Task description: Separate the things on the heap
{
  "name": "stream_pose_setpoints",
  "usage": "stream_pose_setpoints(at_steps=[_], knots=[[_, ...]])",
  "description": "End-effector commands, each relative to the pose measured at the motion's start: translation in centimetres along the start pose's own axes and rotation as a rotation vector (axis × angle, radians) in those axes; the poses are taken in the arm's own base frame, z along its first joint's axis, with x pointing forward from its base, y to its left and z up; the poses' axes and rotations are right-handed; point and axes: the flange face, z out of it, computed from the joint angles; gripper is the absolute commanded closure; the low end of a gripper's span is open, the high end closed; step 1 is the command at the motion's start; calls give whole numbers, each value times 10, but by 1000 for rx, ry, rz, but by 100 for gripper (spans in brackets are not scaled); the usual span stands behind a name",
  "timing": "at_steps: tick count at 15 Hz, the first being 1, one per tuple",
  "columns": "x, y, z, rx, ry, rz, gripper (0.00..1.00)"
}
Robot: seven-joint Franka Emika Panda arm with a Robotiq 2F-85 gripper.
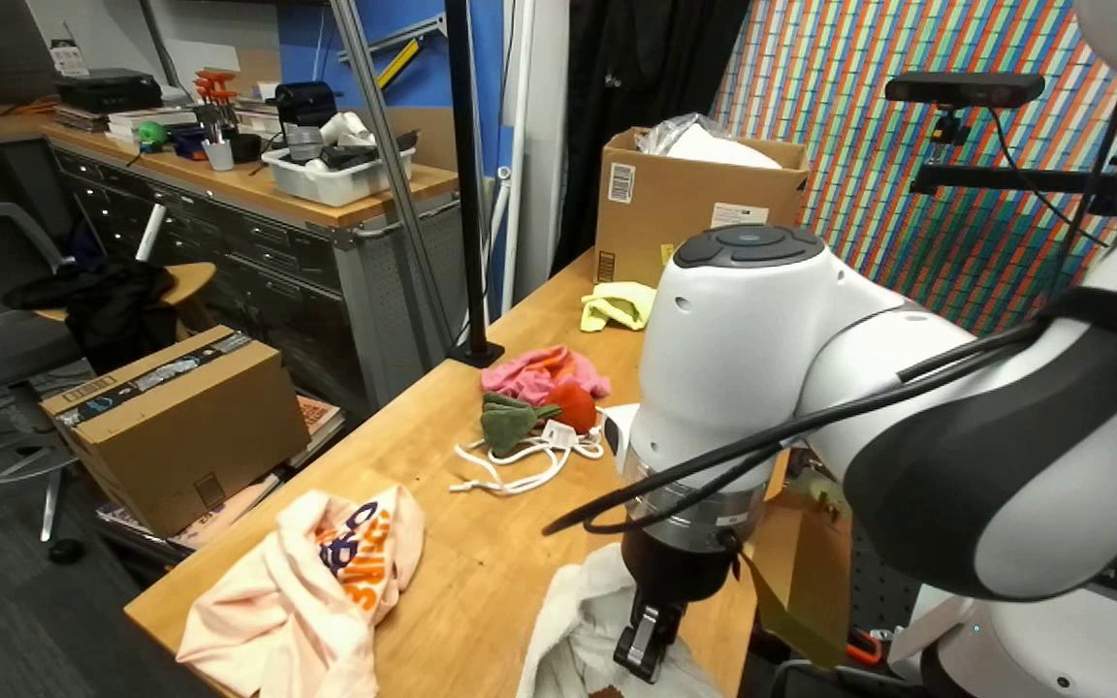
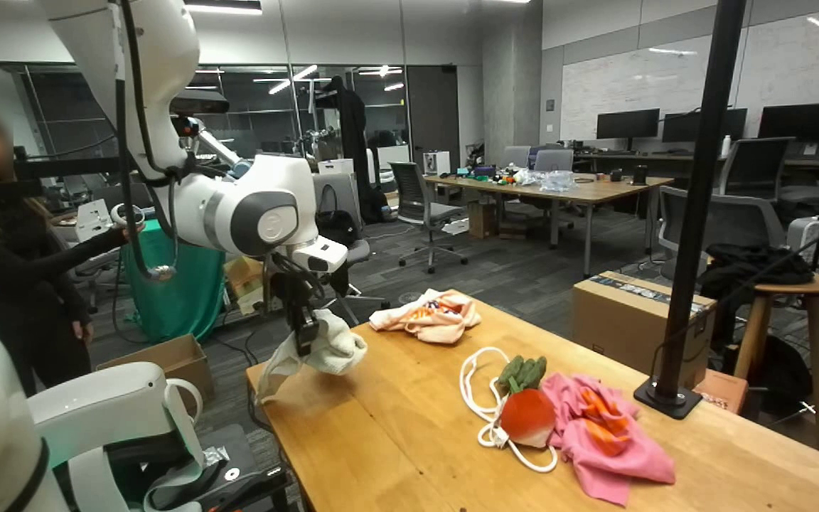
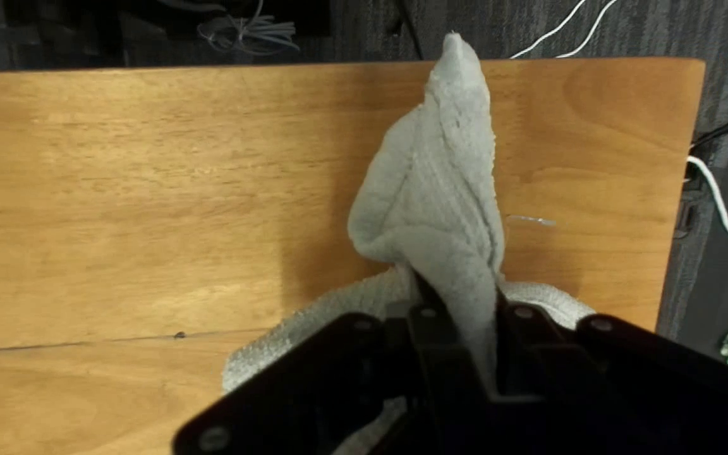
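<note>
While the white cloth (image 3: pixel 443 183) is pinched tight by the fingers (image 1: pixel 644 648), it is held over the table (image 1: pixel 466 582), near one corner. One fold of it is squeezed between them, as can be seen in the wrist view. Whether its low end is touching the table cannot be told. At the same end, apart from the white cloth, the peach cloth (image 1: pixel 268 606) is laid in a crumpled shape, with orange and purple letters printed on it. Farther along the table, the pink cloth (image 2: pixel 616 466) is touched by the red piece (image 2: pixel 527 416), and the red piece is touched by the green piece (image 2: pixel 521 371). An orange mark can be seen on the pink cloth. Beside them, the white cord (image 2: pixel 464 387) is looped, with some of it touching the red piece. Past the pink cloth, the yellow cloth (image 1: pixel 617 302) is seen by itself, near the big box (image 1: pixel 689 213). Next to the table, the taped box (image 1: pixel 195 436) is set on some books (image 1: pixel 237 511). A person (image 2: pixel 11 299) in dark clothes is partly seen too.
</note>
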Motion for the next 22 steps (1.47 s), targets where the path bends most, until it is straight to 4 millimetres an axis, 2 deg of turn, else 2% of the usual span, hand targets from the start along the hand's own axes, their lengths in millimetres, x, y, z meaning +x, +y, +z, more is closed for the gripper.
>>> stream_pose_setpoints(at_steps=[1,4,8,18,19,20,21,22], knots=[[-6,-32,-4,87,-39,-147,95],[-11,-48,-10,159,-81,-281,95],[-7,-44,-11,161,-84,-362,95],[9,-33,-10,151,-4,-344,94],[12,-32,-10,149,14,-341,92],[13,-30,-11,145,25,-343,60],[15,-29,-12,143,33,-345,59],[17,-27,-12,138,43,-345,53]])
